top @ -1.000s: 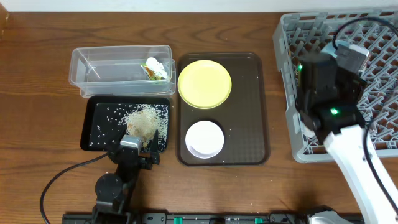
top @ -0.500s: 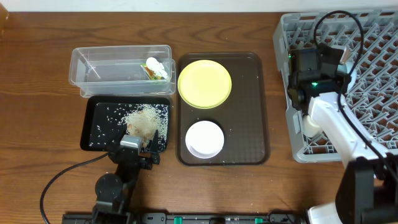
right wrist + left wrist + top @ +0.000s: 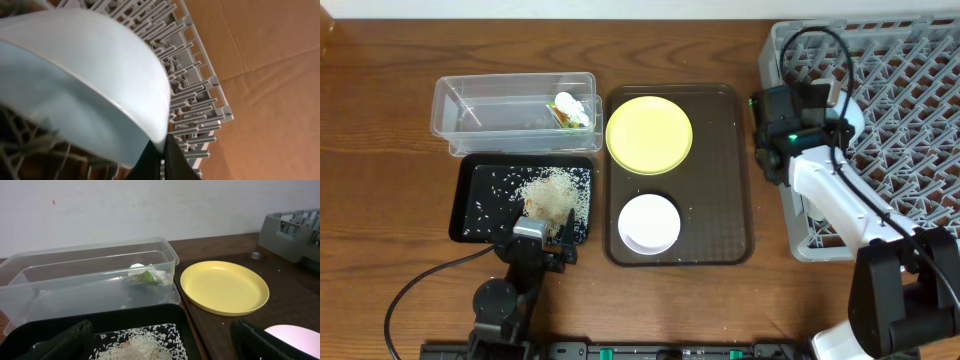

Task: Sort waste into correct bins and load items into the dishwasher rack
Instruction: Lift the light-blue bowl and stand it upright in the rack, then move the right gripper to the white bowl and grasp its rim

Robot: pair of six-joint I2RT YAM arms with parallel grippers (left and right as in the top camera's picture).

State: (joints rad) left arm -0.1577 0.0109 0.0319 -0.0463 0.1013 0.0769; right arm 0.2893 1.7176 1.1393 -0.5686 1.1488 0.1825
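Right end effector (image 3: 161, 152) has shifted left along the dishwasher rack (image 3: 910, 95), upper right of frame, clamped on the rim of the light-blue bowl (image 3: 85, 65). Left end effector (image 3: 160, 342) is spread wide, empty.

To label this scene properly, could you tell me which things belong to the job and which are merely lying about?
Job: wrapper, paper scrap, rice, clear tub, black tray, yellow plate, white bowl, light-blue bowl, rack.
Lying about: brown serving tray, wooden table.

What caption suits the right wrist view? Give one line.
Right gripper pinches the light-blue bowl by its rim, dishwasher rack behind.
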